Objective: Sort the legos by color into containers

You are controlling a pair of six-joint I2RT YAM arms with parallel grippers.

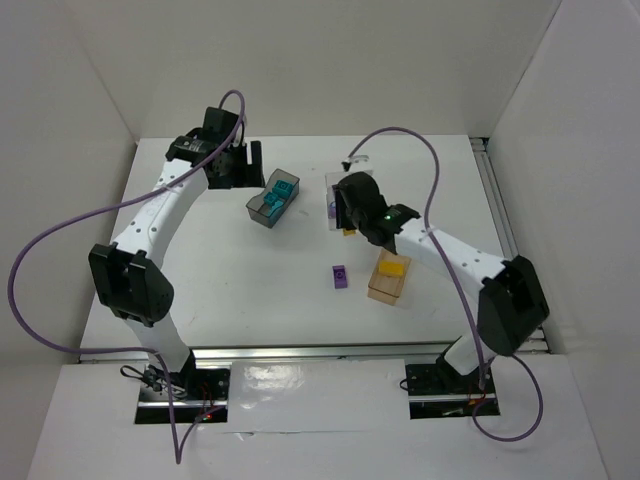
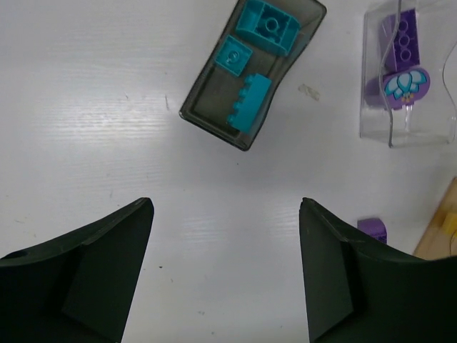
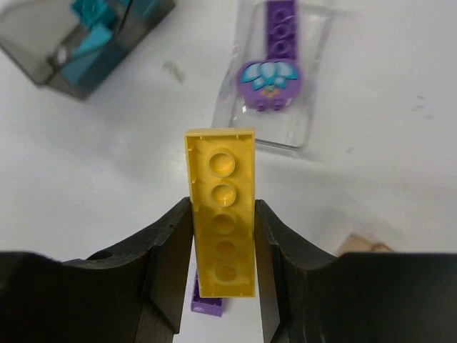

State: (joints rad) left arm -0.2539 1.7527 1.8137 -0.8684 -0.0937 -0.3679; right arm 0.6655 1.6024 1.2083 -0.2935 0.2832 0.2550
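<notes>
Wht table (image 1: 250, 300), wht walls (image 1: 330, 60).

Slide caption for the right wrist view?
Right claw gripping a long yellow brick, clear tray of purple pieces just beyond it.

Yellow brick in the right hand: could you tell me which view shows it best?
Right wrist view: the yellow brick sits centred, clamped in the right hand. The top view mostly hides it beneath that hand; the left wrist view misses it.
</notes>
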